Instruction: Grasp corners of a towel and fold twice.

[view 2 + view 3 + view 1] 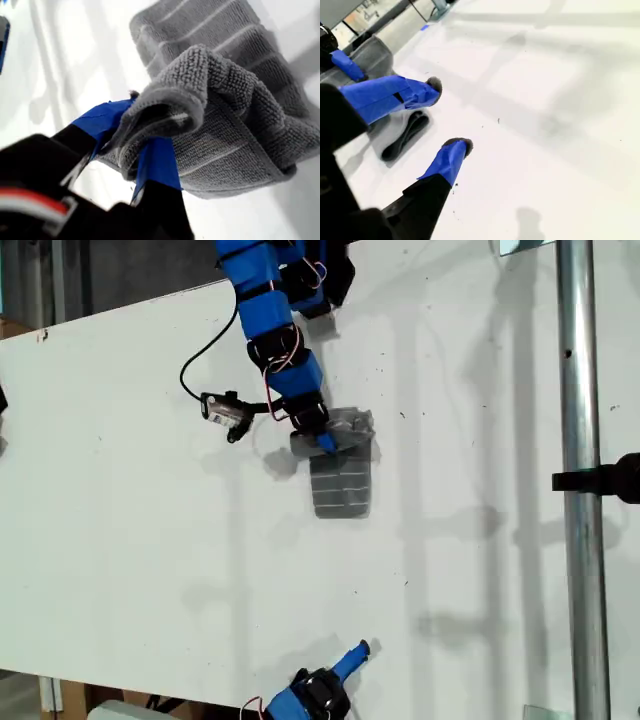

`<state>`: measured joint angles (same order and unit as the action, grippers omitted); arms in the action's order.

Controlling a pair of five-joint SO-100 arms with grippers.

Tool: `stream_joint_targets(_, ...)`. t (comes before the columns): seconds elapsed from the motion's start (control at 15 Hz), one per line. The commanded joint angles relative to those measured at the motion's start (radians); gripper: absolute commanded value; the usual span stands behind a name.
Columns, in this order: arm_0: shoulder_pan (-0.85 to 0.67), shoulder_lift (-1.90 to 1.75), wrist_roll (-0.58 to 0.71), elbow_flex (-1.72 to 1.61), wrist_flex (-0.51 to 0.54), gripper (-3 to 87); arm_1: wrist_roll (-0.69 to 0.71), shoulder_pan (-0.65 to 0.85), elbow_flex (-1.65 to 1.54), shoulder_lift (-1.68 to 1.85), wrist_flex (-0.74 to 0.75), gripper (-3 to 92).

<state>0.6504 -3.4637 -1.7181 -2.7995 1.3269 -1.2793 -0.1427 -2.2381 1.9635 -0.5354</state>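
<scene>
First wrist view shows my first gripper clamped on a towel fold, likely to drag it flat, while my second gripper idles open, empty.

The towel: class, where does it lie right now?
In the exterior view the towel lies folded on the white table, slightly right of centre, its upper end pinched by my first gripper.
</scene>
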Motion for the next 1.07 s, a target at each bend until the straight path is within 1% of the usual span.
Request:
stream_joint_targets(0.0,-0.005,-0.006,0.002,0.008,-0.020,18.4,0.009,0.003,0.021,-0.044,0.127,-0.3)
stream_joint_targets(0.07,-0.002,-0.006,0.000,0.006,-0.020,18.4,0.014,0.008,0.021,-0.055,0.147,-0.3)
stream_joint_targets(0.13,-0.002,-0.006,-0.002,0.006,-0.020,18.4,0.028,0.011,0.018,-0.054,0.179,2.4)
stream_joint_targets(0.2,-0.003,-0.006,0.003,0.006,-0.020,18.4,0.052,0.017,0.011,-0.029,0.242,32.9)
stream_joint_targets(0.27,-0.008,-0.006,0.005,0.002,-0.021,18.5,0.094,0.028,-0.058,0.032,0.431,36.0)
stream_joint_targets(0.33,-0.014,-0.006,0.011,0.000,-0.023,18.6,0.141,0.055,-0.147,0.098,0.678,24.5)
stream_joint_targets(0.4,-0.020,-0.006,0.015,0.000,-0.023,18.6,0.166,0.092,-0.144,0.149,0.706,14.8)
stream_joint_targets(0.47,-0.021,-0.006,0.017,0.000,-0.026,18.6,0.179,0.120,-0.132,0.210,0.634,11.7)
stream_joint_targets(0.6,-0.023,-0.006,0.014,-0.009,-0.028,18.6,0.172,0.169,-0.225,0.443,0.426,11.7)
stream_joint_targets(0.67,-0.029,-0.006,0.015,-0.020,-0.029,18.6,0.163,0.187,-0.272,0.592,0.222,11.9)
stream_joint_targets(0.8,-0.066,-0.006,0.031,-0.064,-0.075,16.2,0.057,0.204,-0.426,0.963,-0.146,11.4)
stream_joint_targets(0.87,-0.098,-0.006,0.032,-0.100,-0.092,15.8,-0.023,0.215,-0.469,1.158,-0.388,1.4)
stream_joint_targets(0.93,-0.144,-0.006,0.055,-0.130,-0.117,15.9,-0.067,0.219,-0.517,1.333,-0.581,0.8)
stream_joint_targets(1.0,-0.209,-0.006,0.098,-0.163,-0.121,15.9,-0.091,0.212,-0.492,1.305,-0.670,0.8)
